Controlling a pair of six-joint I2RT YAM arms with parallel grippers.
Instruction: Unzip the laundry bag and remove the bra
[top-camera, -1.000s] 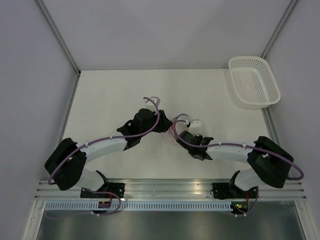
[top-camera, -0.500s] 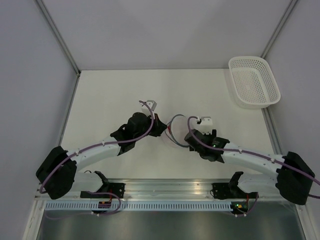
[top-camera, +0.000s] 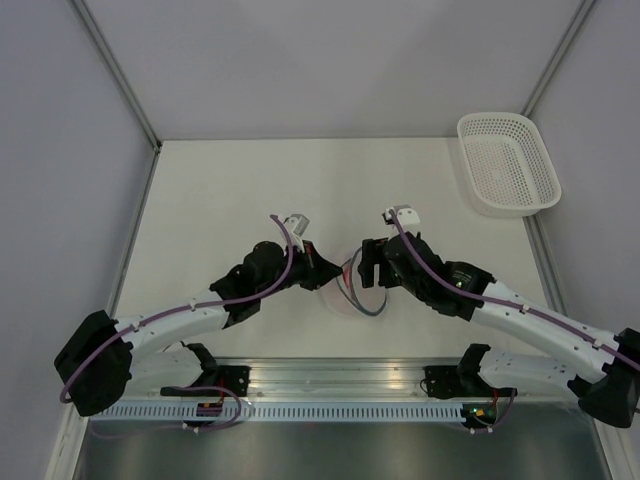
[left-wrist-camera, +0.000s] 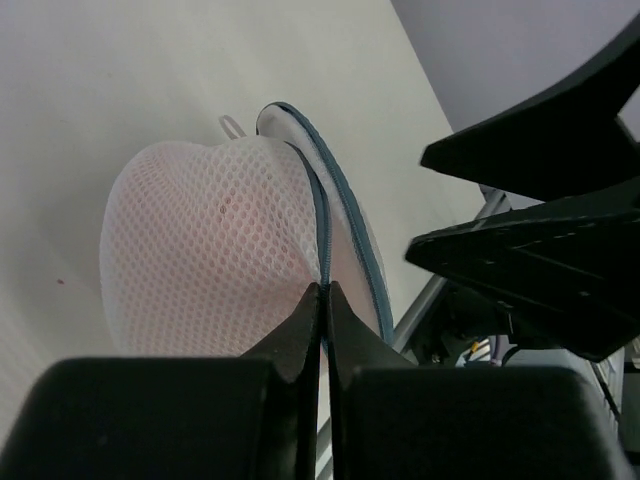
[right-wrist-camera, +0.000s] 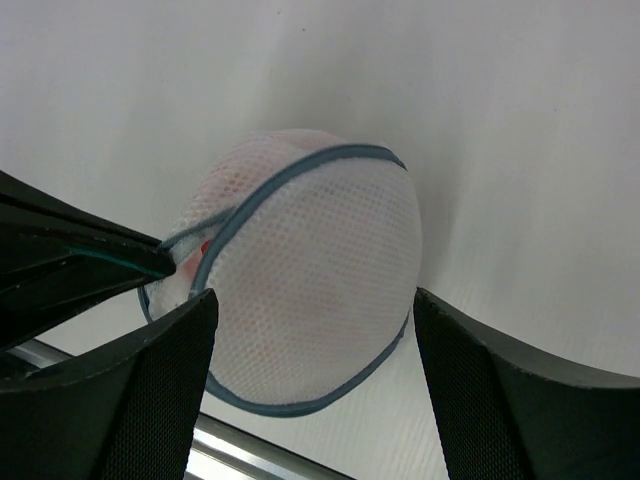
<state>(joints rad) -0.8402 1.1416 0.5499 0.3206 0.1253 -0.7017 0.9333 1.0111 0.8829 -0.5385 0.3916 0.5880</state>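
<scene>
Mid-bench by the near edge: pinching the laundry bag (left-wrist-camera: 205, 270) at its grey zipper rim (left-wrist-camera: 324, 225) with the left gripper (left-wrist-camera: 322, 292), straddling it with the right gripper (right-wrist-camera: 312, 300) wide apart. Looks light and floppy; best taken at the rim. Inside, a glimpse of the bra (right-wrist-camera: 206, 248). Basket (top-camera: 508, 165) in far right corner.

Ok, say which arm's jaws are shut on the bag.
The left arm: its jaws pinch the bag by its grey rim. The right arm has them open, either side of it.
</scene>
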